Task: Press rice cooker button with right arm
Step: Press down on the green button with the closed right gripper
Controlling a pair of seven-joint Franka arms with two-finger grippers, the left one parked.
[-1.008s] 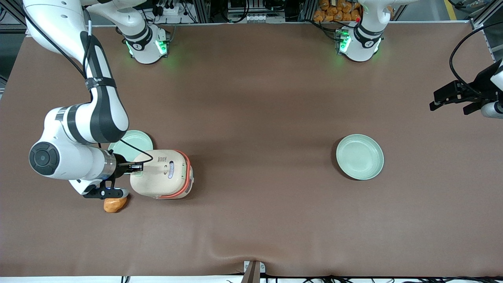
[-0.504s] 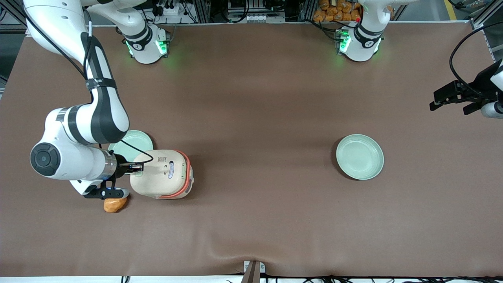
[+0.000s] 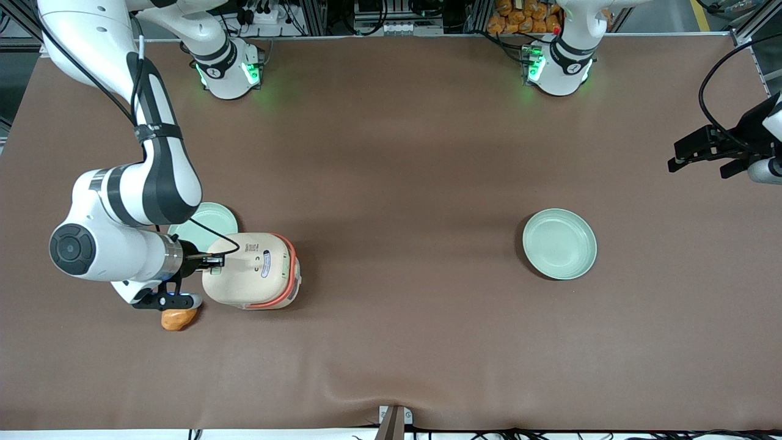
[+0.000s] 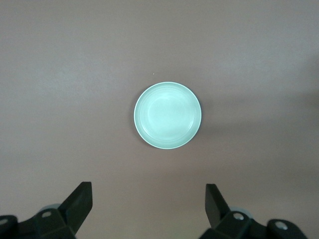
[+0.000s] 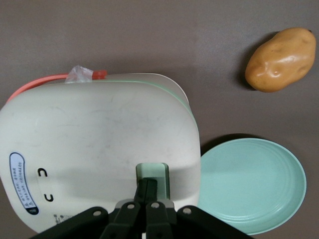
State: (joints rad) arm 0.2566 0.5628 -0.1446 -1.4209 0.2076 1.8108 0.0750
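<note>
Hardly shifted, the gripper (image 5: 147, 186) rests fingers together on the rice cooker's (image 3: 252, 271) green button (image 5: 152, 174).

The rice cooker (image 3: 252, 271) (image 5: 99, 149), a small cream-white rounded box with a coral-red handle along the lid's edge and printed labels on the lid, is set upright with the lid closed, toward the working arm's end of the table and nearer the middle than the front edge. The right arm (image 3: 125, 208) is bent down over that end, and its gripper (image 3: 211, 260) (image 5: 147, 191) is laid with fingers closed together on the pale green button at the lid's edge.
</note>
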